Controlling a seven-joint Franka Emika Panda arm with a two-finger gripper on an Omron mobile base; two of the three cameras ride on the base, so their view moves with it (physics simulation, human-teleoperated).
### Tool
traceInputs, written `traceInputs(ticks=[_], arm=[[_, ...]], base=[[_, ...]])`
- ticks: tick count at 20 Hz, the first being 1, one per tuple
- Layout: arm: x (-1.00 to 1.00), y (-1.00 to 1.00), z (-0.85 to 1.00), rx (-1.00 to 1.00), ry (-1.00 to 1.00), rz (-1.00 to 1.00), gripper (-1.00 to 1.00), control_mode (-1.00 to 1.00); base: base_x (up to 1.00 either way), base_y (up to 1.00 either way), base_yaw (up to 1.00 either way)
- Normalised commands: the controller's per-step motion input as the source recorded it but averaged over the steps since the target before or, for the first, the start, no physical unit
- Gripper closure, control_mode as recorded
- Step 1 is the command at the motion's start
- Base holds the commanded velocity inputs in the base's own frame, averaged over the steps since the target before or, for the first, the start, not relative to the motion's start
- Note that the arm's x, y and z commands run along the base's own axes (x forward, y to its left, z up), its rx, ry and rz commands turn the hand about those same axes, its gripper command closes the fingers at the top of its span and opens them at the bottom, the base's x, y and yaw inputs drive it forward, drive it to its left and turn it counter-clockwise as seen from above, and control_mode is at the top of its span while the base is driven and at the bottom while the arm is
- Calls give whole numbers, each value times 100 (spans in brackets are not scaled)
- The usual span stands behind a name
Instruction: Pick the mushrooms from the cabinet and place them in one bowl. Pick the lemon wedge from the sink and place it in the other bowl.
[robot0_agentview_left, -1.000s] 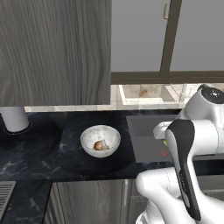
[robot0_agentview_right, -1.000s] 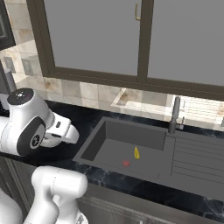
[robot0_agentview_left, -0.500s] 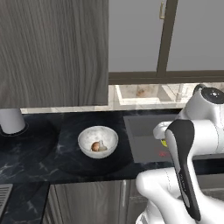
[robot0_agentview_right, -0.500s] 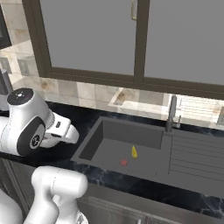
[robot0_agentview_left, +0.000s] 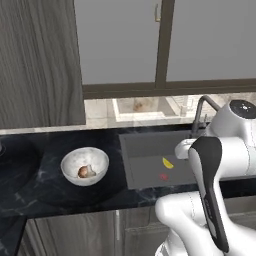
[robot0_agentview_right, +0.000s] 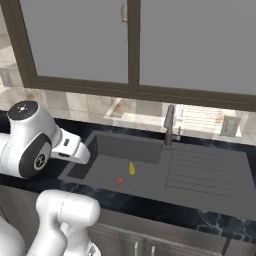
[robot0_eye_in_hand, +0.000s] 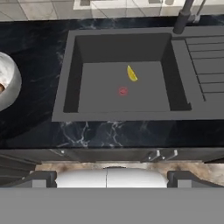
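Tool is hanging released, fingers wide, short of the sink, lining up for the lemon wedge lying on the basin floor. Mushrooms are sitting in the marbled bowl on the bench.

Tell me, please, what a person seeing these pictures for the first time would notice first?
The eye goes first to the lemon wedge, bright yellow on the floor of the dark sink, with a small red spot close beside it. Next comes the white marbled bowl on the black counter left of the sink, with mushrooms inside. The big white arm rises in the foreground of both base views.
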Motion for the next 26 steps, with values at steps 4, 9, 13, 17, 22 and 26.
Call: traceInputs(ticks=[4,9,13,17,22,26], arm=[[0,0,0,0,0,0,-100,100],[0,0,0,0,0,0,-100,100],[0,0,0,0,0,0,-100,100],[0,0,0,0,0,0,-100,100],[0,0,0,0,0,0,-100,100],[0,0,0,0,0,0,-100,100]], base=[[1,-52,-14],[9,-16,-5],[19,-33,0],[32,-41,0],[-6,-10,-1],[-22,-1,-5]])
